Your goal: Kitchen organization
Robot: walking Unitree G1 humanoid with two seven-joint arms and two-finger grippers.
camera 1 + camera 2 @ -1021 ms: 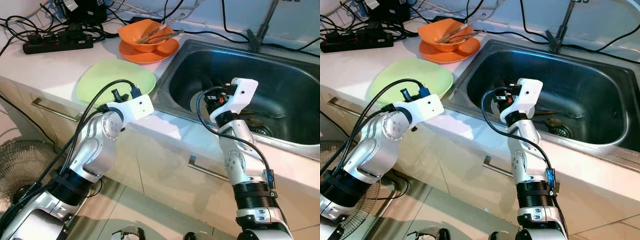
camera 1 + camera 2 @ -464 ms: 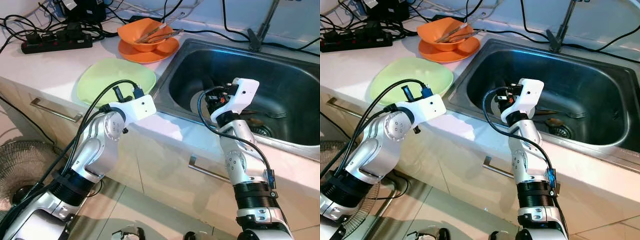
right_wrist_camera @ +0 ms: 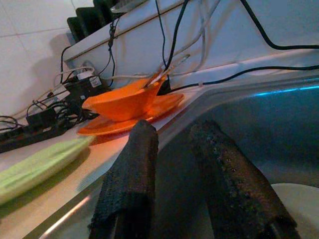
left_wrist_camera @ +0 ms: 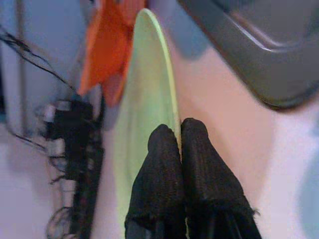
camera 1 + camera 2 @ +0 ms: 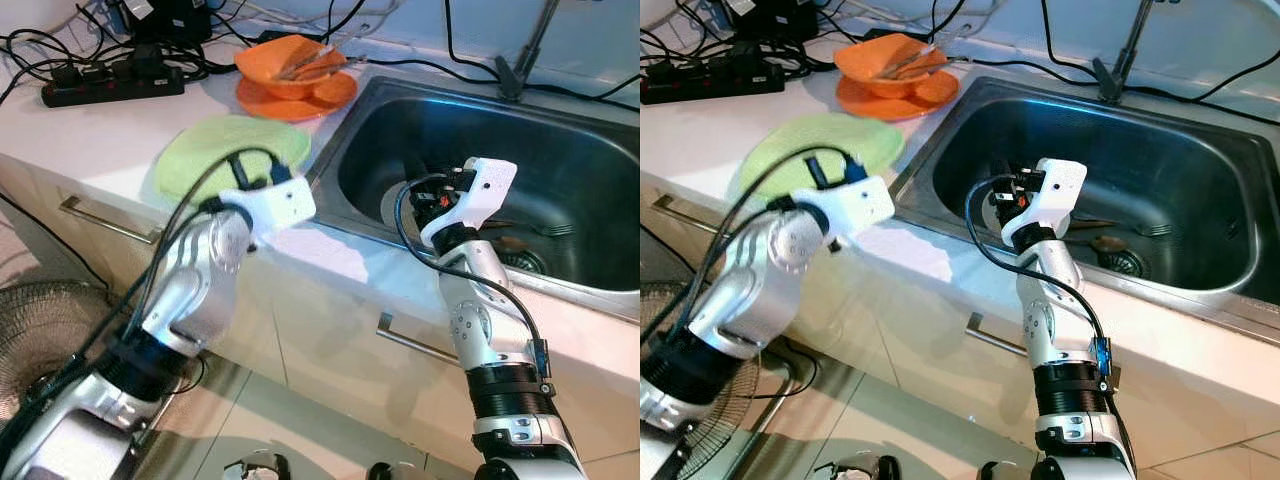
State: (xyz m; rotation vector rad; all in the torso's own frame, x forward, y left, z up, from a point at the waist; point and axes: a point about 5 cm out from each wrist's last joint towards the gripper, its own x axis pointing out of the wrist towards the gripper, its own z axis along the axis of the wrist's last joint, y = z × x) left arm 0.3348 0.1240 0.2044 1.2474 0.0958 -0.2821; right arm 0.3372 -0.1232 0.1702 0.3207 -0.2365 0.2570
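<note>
Left eye view: a white counter (image 5: 110, 140) runs along the far side, with a steel sink (image 5: 560, 150) set into it on the right; a green plate (image 5: 215, 150) lies on the counter just left of the sink's rim; farther back an orange bowl (image 5: 285, 65) sits on an orange plate (image 5: 300, 98), with tongs (image 5: 315, 62) resting in the bowl; a black power strip (image 5: 110, 85) and cables lie at the far left; the left arm is blurred, its white wrist over the near edge of the green plate; the right arm reaches over the sink, its wrist above a pale dish (image 5: 400, 205) on the sink floor; a fork (image 5: 545, 230) lies farther right in the sink near the drain (image 5: 520, 262); a fan (image 5: 45, 335) stands on the floor at near left.

Right eye view: the same scene; a faucet (image 5: 1120, 50) rises behind the sink; drawer handles show on the cabinet front below the counter.

Left wrist view: the left gripper (image 4: 180, 144) has its two fingers clenched together, tips at the green plate's edge; whether the rim is pinched between them I cannot tell; the orange dishes and power strip lie beyond.

Right wrist view: the right gripper (image 3: 172, 137) is released, fingers apart and holding nothing, above the sink; the orange bowl and plate sit on the counter beyond, the green plate at the edge, the pale dish below.
</note>
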